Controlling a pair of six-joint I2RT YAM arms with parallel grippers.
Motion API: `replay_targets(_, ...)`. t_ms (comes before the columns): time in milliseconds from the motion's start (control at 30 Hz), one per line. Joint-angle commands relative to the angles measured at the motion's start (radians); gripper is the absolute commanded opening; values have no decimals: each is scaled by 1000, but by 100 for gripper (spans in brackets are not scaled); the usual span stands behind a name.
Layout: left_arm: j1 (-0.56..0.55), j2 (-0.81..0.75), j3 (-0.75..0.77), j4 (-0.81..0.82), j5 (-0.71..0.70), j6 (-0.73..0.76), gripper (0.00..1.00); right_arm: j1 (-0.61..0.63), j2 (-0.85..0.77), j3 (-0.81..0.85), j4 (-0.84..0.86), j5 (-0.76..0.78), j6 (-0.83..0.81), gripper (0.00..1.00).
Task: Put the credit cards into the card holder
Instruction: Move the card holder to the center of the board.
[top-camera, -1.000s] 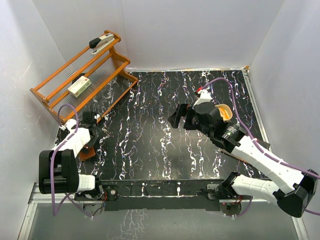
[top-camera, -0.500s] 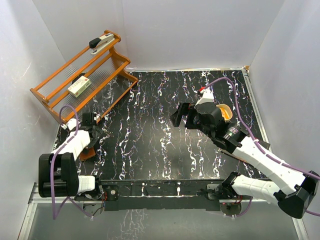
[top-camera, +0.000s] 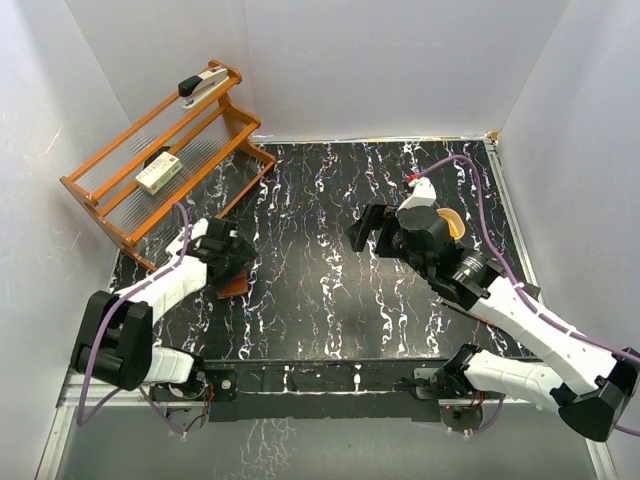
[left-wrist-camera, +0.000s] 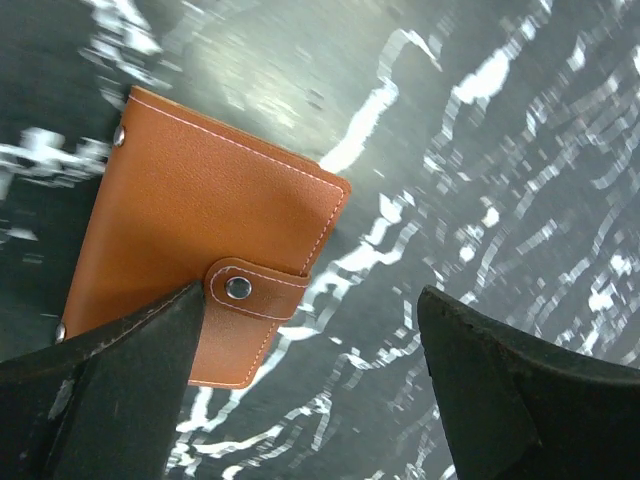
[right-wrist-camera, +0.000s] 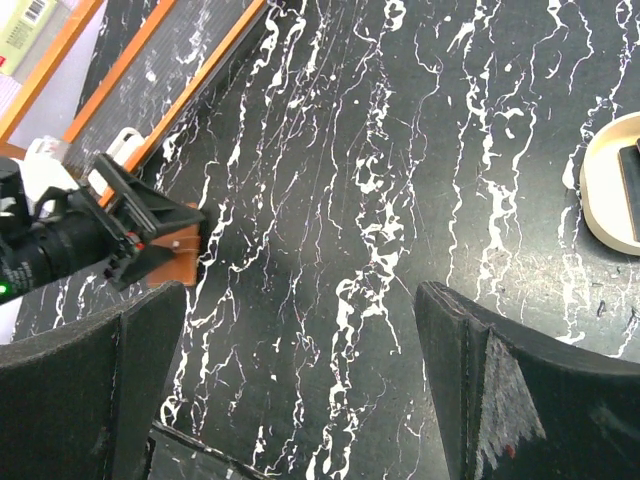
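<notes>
Left-near on the black marbled table (top-camera: 310, 300), the card holder (left-wrist-camera: 200, 220) lies snapped shut, w/ left gripper (left-wrist-camera: 310, 335) spread wide over it. Right gripper (right-wrist-camera: 300, 315) hovers mid-table, also spread.

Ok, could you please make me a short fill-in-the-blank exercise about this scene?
1. The left end effector and the right end effector are both ___.
2. The holder lies beneath the ___ end effector.
3. The box rests on the orange ___.
Missing words: open; left; rack.
</notes>
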Motion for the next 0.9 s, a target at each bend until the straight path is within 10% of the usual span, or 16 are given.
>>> replay_targets(0, -110, 87, 22, -31, 188, -67, 86, 4, -35, 6, 36, 16, 6, 98)
replay_targets(533, -108, -91, 126, -176, 65, 226, 73, 5, -14, -12, 59, -86, 25, 98)
replay_targets(867, 46, -9, 80, -119, 262, 343, 64, 5, 16, -34, 54, -131, 81, 92)
